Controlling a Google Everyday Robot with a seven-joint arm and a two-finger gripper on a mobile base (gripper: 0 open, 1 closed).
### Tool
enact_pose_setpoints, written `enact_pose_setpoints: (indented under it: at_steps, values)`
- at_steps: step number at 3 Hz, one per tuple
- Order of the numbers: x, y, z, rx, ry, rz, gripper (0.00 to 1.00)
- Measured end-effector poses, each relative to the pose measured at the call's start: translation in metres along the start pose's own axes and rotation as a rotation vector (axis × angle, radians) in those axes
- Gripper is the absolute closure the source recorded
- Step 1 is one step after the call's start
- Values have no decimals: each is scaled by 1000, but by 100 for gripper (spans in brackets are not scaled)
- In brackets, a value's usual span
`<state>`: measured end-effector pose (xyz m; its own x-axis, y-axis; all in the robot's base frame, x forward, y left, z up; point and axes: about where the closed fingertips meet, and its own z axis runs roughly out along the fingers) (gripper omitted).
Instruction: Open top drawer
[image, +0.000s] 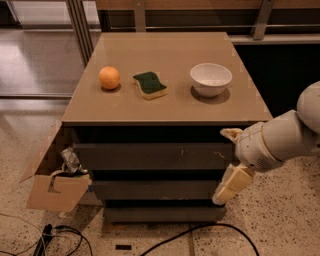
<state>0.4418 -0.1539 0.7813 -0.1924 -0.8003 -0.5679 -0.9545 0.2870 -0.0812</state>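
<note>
Drawer: top drawer (150, 156), wide dark grey scratched front, closed beneath the tan cabinet top (165, 107).
Gripper: cream two-finger gripper (231, 159), at the front's right end, spread wide, holding nothing.
Surface: orange ball (109, 78), green sponge (150, 84), white bowl (211, 79).

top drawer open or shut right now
Shut: the top drawer shows only its front, no interior. The gripper sits open at its right end.

Tabletop (165, 52) — orange (109, 78), sponge (150, 84), bowl (211, 78)
</note>
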Motion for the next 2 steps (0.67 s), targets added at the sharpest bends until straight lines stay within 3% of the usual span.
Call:
enact_pose_setpoints:
  at_steps: [1,2]
  values:
    - [1,6,43,20,-44,-12,0]
    - [-3,-2,72,60,-46,-59,0]
